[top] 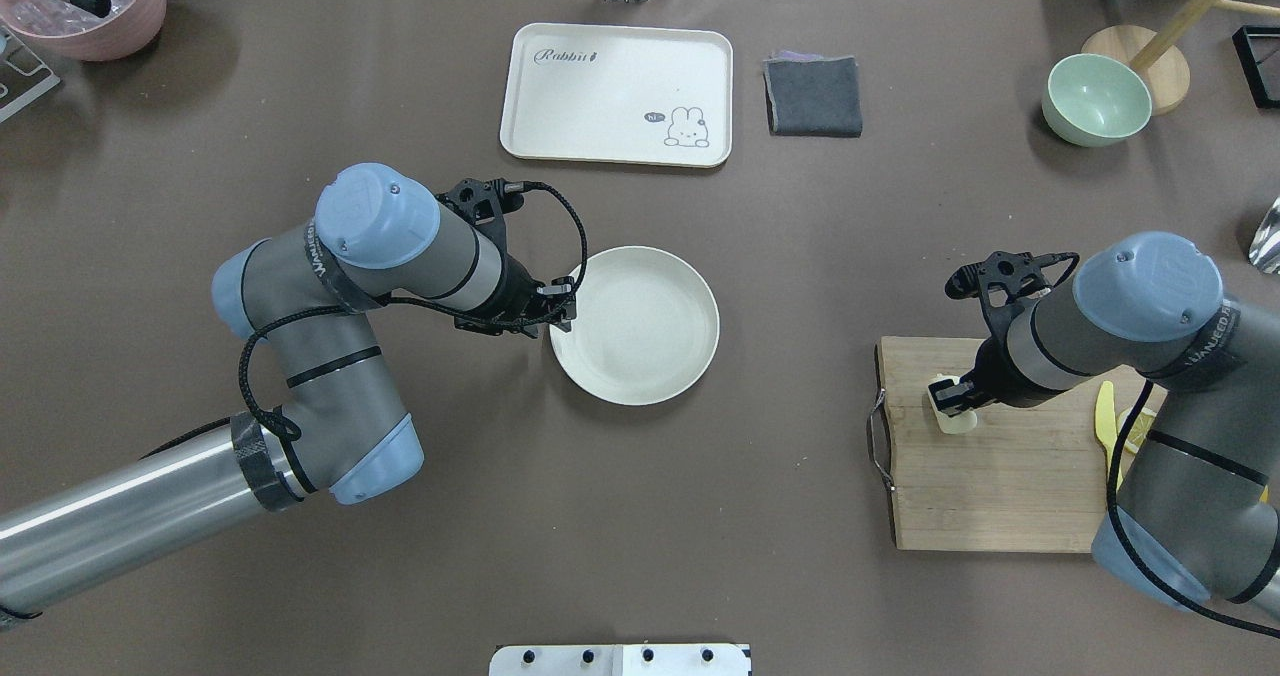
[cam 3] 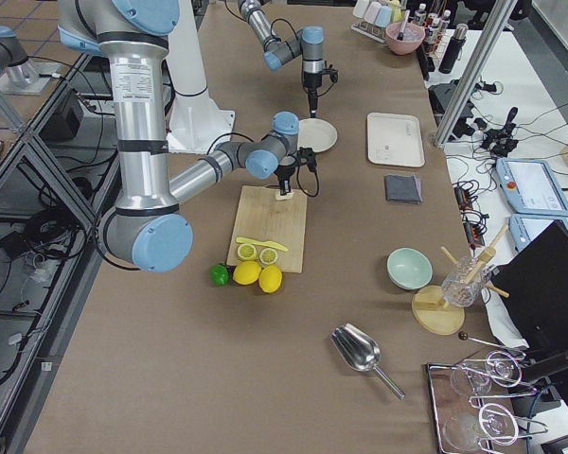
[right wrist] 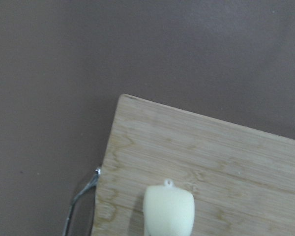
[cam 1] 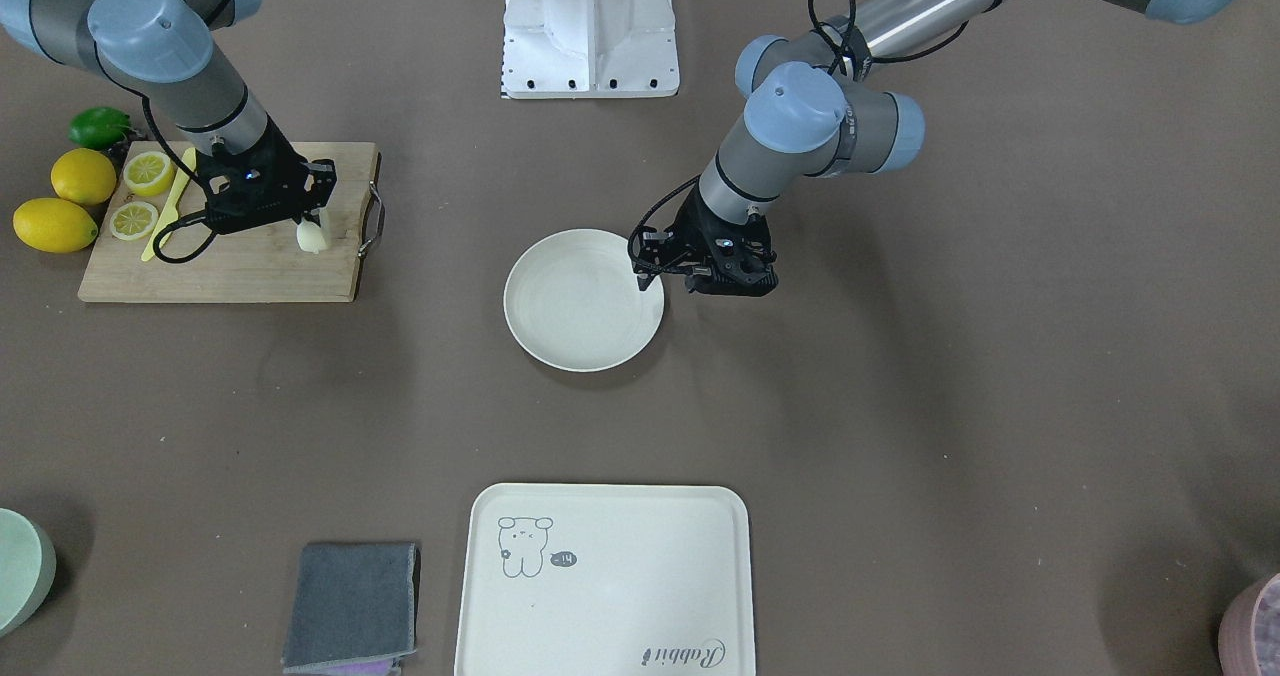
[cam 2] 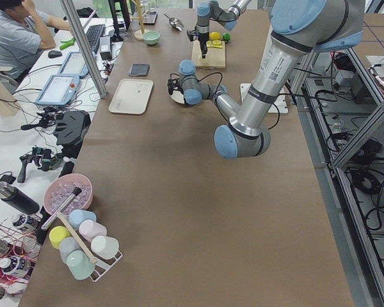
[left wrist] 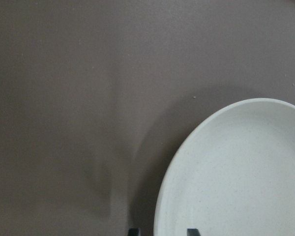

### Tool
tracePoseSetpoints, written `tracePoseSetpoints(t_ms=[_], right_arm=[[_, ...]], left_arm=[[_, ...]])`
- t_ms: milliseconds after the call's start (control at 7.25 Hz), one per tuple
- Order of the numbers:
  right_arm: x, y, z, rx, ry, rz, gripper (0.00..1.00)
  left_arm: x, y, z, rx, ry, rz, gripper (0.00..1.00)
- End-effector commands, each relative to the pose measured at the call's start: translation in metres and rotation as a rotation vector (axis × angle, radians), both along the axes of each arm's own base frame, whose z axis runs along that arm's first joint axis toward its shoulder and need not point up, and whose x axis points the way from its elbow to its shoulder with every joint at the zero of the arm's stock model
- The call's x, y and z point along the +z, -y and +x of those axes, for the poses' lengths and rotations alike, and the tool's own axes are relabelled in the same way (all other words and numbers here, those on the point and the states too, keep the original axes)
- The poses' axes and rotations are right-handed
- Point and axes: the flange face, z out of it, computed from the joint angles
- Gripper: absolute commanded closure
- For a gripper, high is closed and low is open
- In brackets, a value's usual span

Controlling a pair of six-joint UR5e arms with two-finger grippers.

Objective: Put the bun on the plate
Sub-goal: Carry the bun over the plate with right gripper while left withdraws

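The bun (right wrist: 168,211) is showing as a smooth, pale cream lump with a rounded top and a tiny moulded loop at its end. It is standing on end over the wooden cutting board (top: 1000,486), close to the edge that is carrying a thin metal handle (top: 878,446). The board is flat and rectangular, with a fine, streaky grain. The right jaws are coming straight down onto the bun and appear to be closed on it, gripping its upper part. Whether its lower end is touching the wood is not clear.

The plate (top: 690,286) is lying well apart from the bun, on the matte brown counter (top: 700,516). It is round, shallow and off-white, faintly speckled, with a plain raised rim. The left jaws are hanging at the plate's edge on the robot's left (the wrist view is catching only two dark fingertips (left wrist: 132,230)). They are parted with nothing between them, one tip outside the rim and the other over the dish.
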Motion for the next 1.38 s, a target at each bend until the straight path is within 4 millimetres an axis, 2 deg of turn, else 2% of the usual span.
tracePoseSetpoints(t_ms=[0, 138, 276, 414, 552, 690, 828, 966, 1103, 1241], right_arm=[[-0.096, 0.025, -0.038, 0.051, 0.053, -0.025, 0.90], [-0.148, 0.036, -0.065, 0.072, 0.056, -0.043, 0.89], [-0.188, 0.050, -0.104, 0.104, 0.078, -0.074, 0.89], [-0.208, 0.062, -0.140, 0.118, 0.060, -0.053, 0.88], [-0.217, 0.072, -0.159, 0.131, 0.046, -0.042, 0.88], [-0.214, 0.081, -0.180, 0.126, 0.017, -0.055, 0.87], [-0.203, 0.080, -0.197, 0.144, 0.043, -0.067, 0.86], [-0.188, 0.079, -0.210, 0.149, 0.047, -0.080, 0.85], [-0.183, 0.077, -0.220, 0.150, 0.035, -0.081, 0.85], [-0.183, 0.079, -0.222, 0.167, 0.041, -0.061, 0.84]], left_arm=[[0.025, 0.027, -0.054, -0.025, 0.005, -0.018, 0.06], [0.047, 0.032, -0.092, -0.009, 0.014, 0.014, 0.06], [0.075, 0.037, -0.117, -0.016, 0.046, 0.029, 0.06], [0.094, 0.049, -0.139, -0.036, 0.073, 0.036, 0.06], [0.117, 0.062, -0.171, -0.076, 0.101, 0.025, 0.06], [0.127, 0.065, -0.191, -0.104, 0.110, 0.018, 0.05], [0.126, 0.063, -0.195, -0.116, 0.109, 0.009, 0.04], [0.131, 0.050, -0.218, -0.132, 0.103, 0.001, 0.04], [0.143, 0.043, -0.238, -0.118, 0.094, -0.025, 0.04], [0.147, 0.047, -0.236, -0.103, 0.093, -0.040, 0.04]])
